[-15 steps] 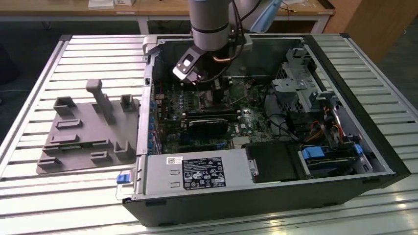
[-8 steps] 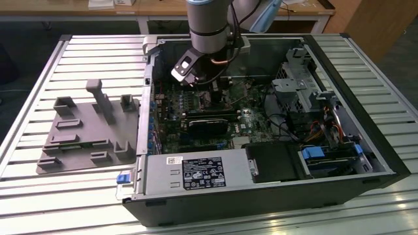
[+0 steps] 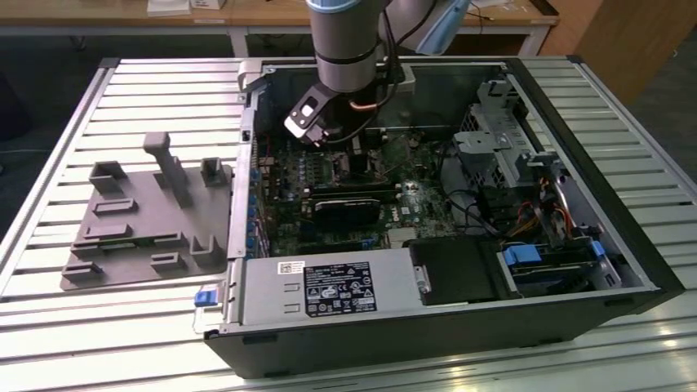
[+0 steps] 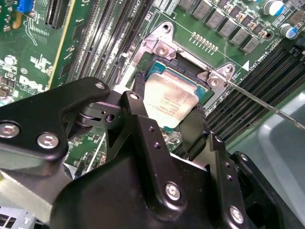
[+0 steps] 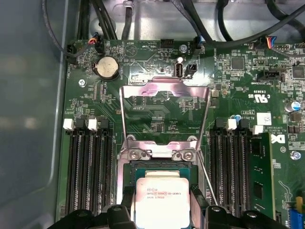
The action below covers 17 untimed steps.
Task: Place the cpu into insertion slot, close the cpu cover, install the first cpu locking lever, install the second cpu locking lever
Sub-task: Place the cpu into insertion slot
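- Gripper (image 4: 167, 112): in both wrist views we see its two black fingers (image 4: 138, 102) clenched on two opposite edges of the cpu (image 4: 171, 98), one on each side.
- Cpu: a flat square chip with a pale metal top, level between the fingertips and directly over the insertion slot (image 5: 157, 163). We cannot tell whether it is fully seated in the slot or sits just above it.
- Insertion slot: a dark square socket with a silver rim, set in the green circuit board (image 5: 152, 52). Its far wall and two rim screws show beyond the chip in the first wrist view.
- Cpu cover (image 5: 164, 89): a thin silver frame with a square window, swung up and open at the far side of the slot. We see the board through its window.
- Locking lever (image 4: 262, 102): a thin metal rod that runs away from one corner of the socket rim, raised off the board.
- Memory slots (image 5: 88, 167): long black rows that flank the socket on both sides. A round coin cell (image 5: 107, 67) sits on the board beyond the open cover.
- Arm (image 3: 348, 49): in the exterior view it reaches down into the open computer case (image 3: 436, 331), which lies on its side.
- Power supply box (image 3: 326, 290): a grey box at the near edge of the case.
- Grey fixture plate (image 3: 142, 220): it lies beside the case at the exterior view's left, on the slatted table (image 3: 109, 343).
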Motion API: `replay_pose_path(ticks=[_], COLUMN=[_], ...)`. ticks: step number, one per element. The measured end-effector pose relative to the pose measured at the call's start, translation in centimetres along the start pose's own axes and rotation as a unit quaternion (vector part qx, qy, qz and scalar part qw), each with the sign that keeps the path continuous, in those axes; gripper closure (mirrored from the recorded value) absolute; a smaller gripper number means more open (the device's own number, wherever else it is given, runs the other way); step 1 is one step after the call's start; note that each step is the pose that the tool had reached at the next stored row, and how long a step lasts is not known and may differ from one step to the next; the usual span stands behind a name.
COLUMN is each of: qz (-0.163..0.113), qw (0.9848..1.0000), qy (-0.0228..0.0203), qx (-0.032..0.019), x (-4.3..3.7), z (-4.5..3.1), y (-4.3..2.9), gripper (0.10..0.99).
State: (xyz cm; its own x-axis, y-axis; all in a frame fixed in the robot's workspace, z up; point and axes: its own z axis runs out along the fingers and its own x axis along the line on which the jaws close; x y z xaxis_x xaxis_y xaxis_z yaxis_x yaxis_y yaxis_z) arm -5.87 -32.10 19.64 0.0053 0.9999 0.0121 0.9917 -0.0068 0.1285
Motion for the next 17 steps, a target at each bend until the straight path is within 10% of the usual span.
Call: replay_pose_path(ticks=[17], qz=[0.003], qw=[1.0000], qy=[-0.0004], qx=[0.0000], x=[0.10], z=[0.39], y=[0.01], gripper=[0.545])
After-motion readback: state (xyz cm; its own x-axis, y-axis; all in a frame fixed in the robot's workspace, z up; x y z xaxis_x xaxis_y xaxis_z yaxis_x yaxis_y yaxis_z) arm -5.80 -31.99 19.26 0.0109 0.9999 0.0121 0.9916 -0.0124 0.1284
